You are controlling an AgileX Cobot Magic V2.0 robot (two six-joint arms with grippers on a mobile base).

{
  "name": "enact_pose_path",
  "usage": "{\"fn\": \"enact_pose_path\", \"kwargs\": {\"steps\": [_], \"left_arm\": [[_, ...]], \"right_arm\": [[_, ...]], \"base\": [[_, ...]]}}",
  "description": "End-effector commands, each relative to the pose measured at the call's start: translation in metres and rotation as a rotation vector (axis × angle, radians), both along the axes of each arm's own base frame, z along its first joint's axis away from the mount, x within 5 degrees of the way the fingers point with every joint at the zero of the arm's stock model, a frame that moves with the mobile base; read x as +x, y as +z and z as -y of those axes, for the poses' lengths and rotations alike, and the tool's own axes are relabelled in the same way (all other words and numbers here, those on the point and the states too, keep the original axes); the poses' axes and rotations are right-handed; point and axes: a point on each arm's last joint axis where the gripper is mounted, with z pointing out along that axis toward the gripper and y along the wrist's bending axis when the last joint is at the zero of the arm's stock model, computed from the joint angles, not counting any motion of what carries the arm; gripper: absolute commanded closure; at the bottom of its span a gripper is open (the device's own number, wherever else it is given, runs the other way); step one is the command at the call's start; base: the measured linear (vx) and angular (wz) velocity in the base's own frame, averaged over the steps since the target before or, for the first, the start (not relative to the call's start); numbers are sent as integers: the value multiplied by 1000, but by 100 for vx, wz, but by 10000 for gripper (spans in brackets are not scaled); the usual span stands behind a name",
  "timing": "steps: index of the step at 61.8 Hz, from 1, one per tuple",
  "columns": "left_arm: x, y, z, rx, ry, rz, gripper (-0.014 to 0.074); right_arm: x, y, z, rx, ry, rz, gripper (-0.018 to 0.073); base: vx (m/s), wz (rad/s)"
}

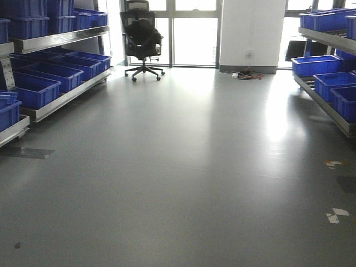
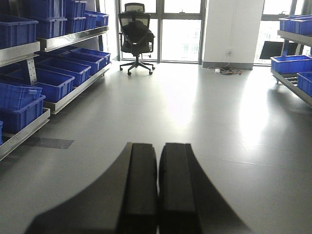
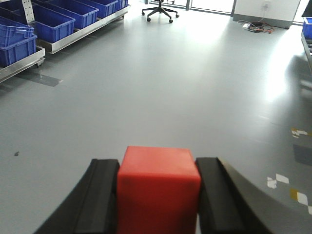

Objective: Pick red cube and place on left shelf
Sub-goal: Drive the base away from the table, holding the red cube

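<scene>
The red cube (image 3: 158,187) sits between the two black fingers of my right gripper (image 3: 158,168), which is shut on it and holds it above the grey floor. My left gripper (image 2: 158,151) is shut and empty, its black pads pressed together. The left shelf (image 1: 61,100) is a metal rack along the left wall, holding blue bins; it also shows in the left wrist view (image 2: 73,92) and the right wrist view (image 3: 73,36). Neither gripper shows in the front view.
A black office chair (image 1: 143,39) stands by the far windows. A second rack with blue bins (image 1: 328,83) lines the right wall. Cables (image 1: 247,74) lie by the white pillar. Tape marks (image 1: 336,215) dot the floor at right.
</scene>
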Motion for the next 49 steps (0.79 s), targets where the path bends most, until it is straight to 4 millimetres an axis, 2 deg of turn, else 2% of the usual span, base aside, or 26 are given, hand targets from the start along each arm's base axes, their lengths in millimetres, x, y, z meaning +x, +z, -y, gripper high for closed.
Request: {"fn": "enact_pose_path", "kwargs": {"steps": [1,28,49], "left_arm": [[0,1,-1,-10,10,80,496],[0,1,-1,-10,10,80,495],[0,1,-1,-10,10,80,495]], "right_arm": [[1,16,-1,-4,11,109,398],[1,16,-1,-4,11,109,398],[1,16,-1,-4,11,109,398]], "base": [[53,9],[56,21],[62,36]]}}
